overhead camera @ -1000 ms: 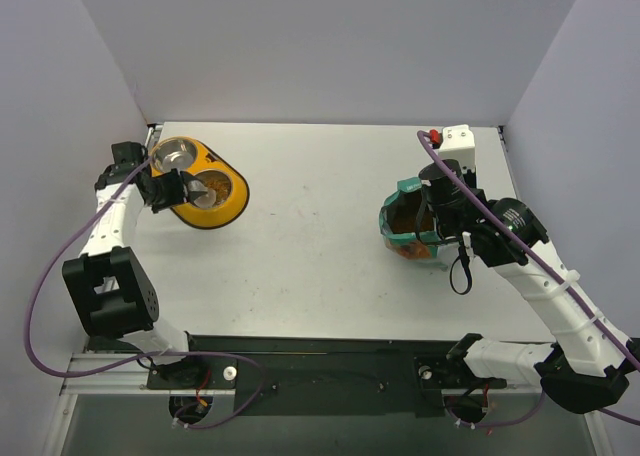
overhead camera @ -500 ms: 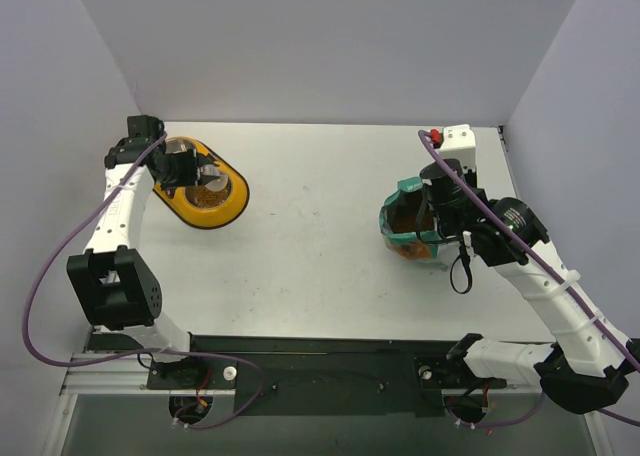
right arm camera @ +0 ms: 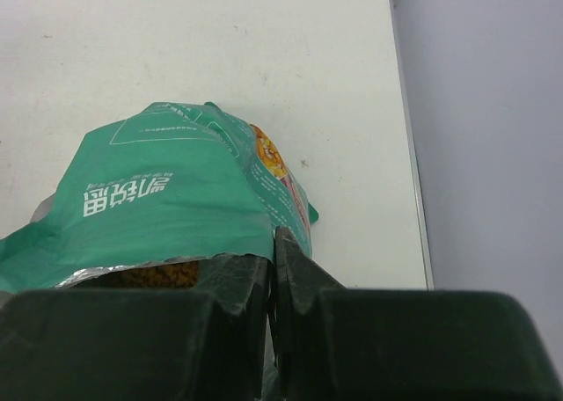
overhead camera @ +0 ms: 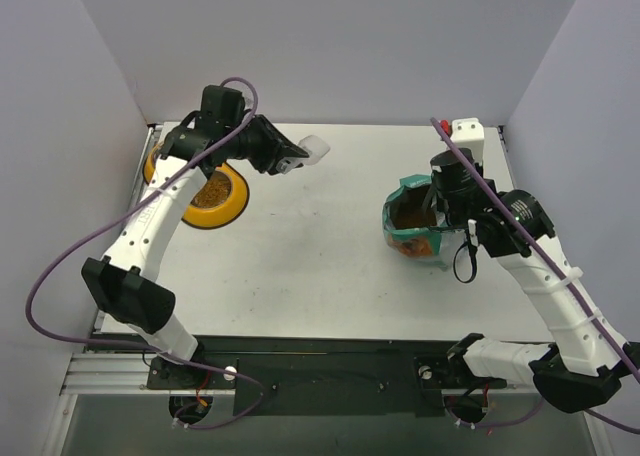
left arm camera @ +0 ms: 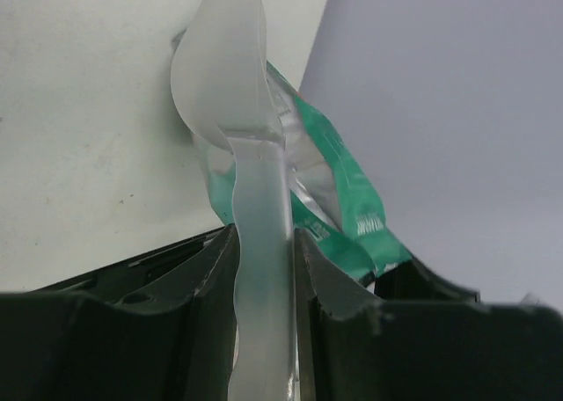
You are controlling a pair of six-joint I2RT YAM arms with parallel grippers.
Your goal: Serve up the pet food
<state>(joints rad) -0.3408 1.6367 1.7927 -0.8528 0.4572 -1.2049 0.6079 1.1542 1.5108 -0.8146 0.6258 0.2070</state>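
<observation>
Your left hand [overhead camera: 288,162] is clamped on the handle of the clear plastic scoop [overhead camera: 314,148], and from above you see it held out over the far part of the bench [overhead camera: 320,266], between the feeder and the pouch but nearer the feeder. In the left wrist view the scoop's pale handle [left arm camera: 262,269] runs straight up between the two dark fingers [left arm camera: 207,295], which press against it on either side. Its bowl points away from the camera toward the teal pouch [left arm camera: 352,199] beyond, and you cannot tell from either view whether the scoop carries anything. Your right hand [overhead camera: 441,198] has its fingers pinched together on the rear rim of the pouch [overhead camera: 412,244], which stands upright on the right side of the bench with its mouth open. In the right wrist view the fingers [right arm camera: 295,282] nearly meet, with only a narrow gap between them, and the green pouch wall [right arm camera: 167,199] rises just in front of them. The pet food [overhead camera: 411,216] shows as a brown mass inside the open pouch, and a strip of it [right arm camera: 158,276] is visible under the foil rim from the right wrist. More of it lies in the nearer bowl of the yellow feeder [overhead camera: 205,217] at the left of the bench. The left arm hides the feeder's far end.
</observation>
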